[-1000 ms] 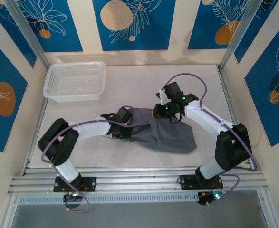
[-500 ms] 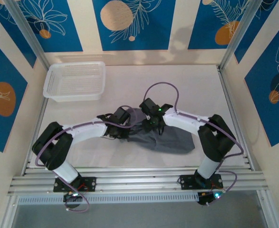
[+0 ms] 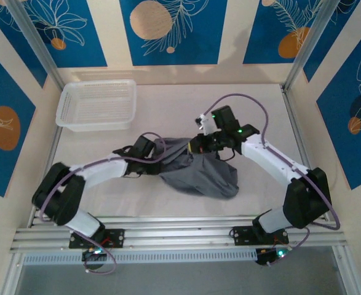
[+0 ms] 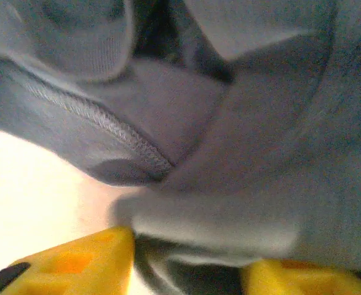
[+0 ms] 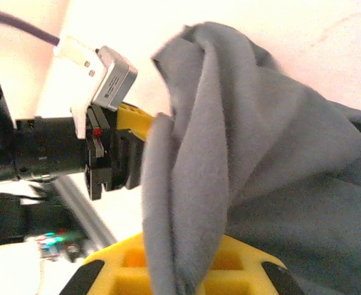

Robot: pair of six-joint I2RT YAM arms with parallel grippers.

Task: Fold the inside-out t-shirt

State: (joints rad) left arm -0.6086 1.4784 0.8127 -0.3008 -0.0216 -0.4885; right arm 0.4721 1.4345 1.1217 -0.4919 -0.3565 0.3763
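The inside-out t-shirt (image 3: pixel 208 175) is a slate-grey bunch in the middle of the table. My right gripper (image 3: pixel 197 146) is shut on a gathered fold at the shirt's far edge. In the right wrist view that fold (image 5: pixel 192 184) rises from between the yellow fingers of the gripper (image 5: pixel 183 276). My left gripper (image 3: pixel 158 155) is at the shirt's left end, its tips under the cloth. In the left wrist view the gripper (image 4: pixel 189 270) is open, its yellow fingers (image 4: pixel 75 258) apart, with loose cloth (image 4: pixel 248 141) and a stitched hem (image 4: pixel 106 123) lying over and between them.
A white mesh-sided basket (image 3: pixel 97 104) stands at the far left corner of the table (image 3: pixel 168 110). Metal frame posts and patterned walls close in the table on three sides. Bare tabletop lies beyond the shirt and to its right.
The right gripper reached left into the shirt, shut on a fold and lifted it. The left gripper opened. The shirt has drawn in from the right into a tighter bunch.
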